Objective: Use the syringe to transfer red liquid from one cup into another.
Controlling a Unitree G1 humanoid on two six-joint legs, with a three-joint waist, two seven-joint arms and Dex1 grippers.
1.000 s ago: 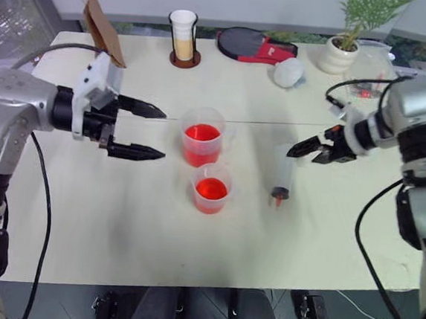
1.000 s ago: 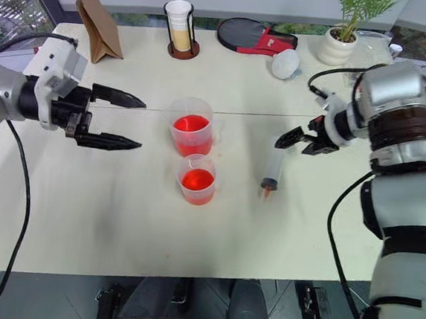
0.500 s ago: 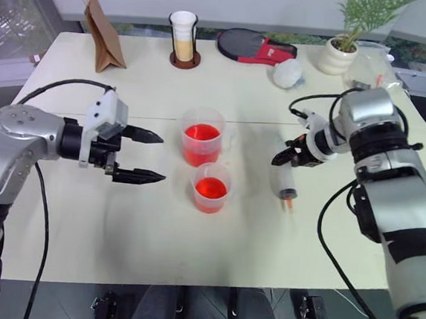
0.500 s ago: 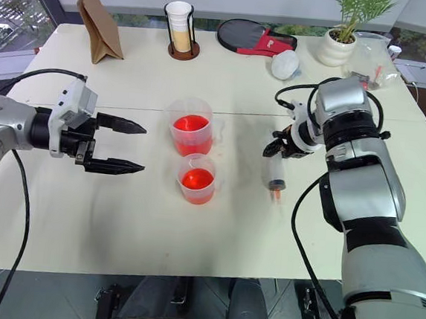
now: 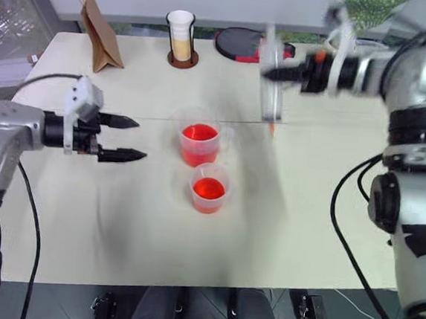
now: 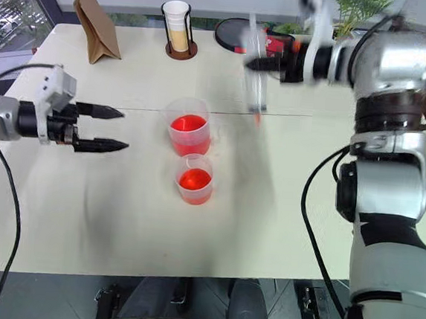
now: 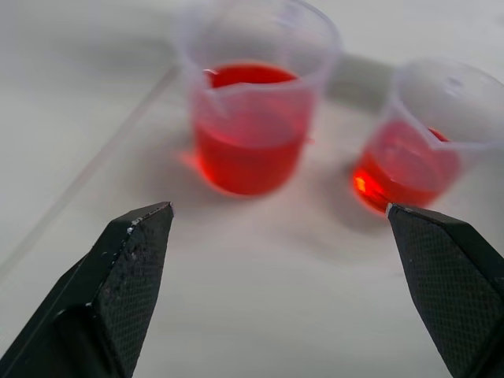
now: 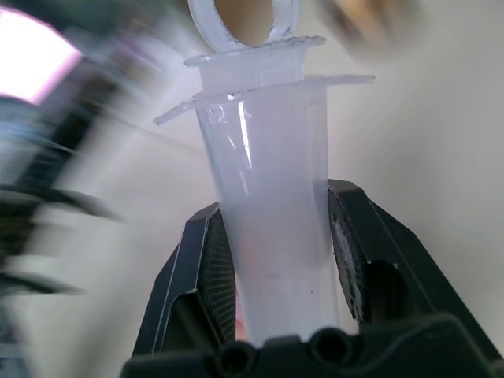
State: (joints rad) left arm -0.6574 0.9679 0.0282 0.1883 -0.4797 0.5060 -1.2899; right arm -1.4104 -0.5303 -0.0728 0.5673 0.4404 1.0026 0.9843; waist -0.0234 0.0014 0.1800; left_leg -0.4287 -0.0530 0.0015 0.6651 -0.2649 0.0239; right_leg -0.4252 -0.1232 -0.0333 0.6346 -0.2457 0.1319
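The syringe [image 5: 271, 75] hangs upright in the air over the far half of the counter [image 5: 117, 226], plunger ring up and reddish tip down. It sits behind the big cup [image 5: 201, 137] and off to its right, clear of both cups. The right tool [image 5: 274, 73] is closed on its barrel from the side, one pad on each flank below the flange, as the right wrist view shows. That grip leaves the plunger ring free and keeps the tip aimed down, which suits dipping it straight into a cup. The barrel looks milky, and I cannot tell whether it holds any liquid. The big cup stands near the middle of the counter with red liquid in it. The small cup [image 5: 210, 189] stands just in front of it, close but seemingly apart, and also holds red liquid. With both filled, which one is the source cannot be read from here. My guess is that the draw is not yet made and the tip must next come over a rim and down. The left tool [image 5: 139, 139] hovers low to the left of the cups, spread wide and empty, its fingers pointing at them. It is probably waiting there to steady a cup or to work the plunger. A paper bag [image 5: 99, 30], a stack of paper cups [image 5: 182, 39] and a plant [image 6: 358, 12] line the far edge, well out of the way.
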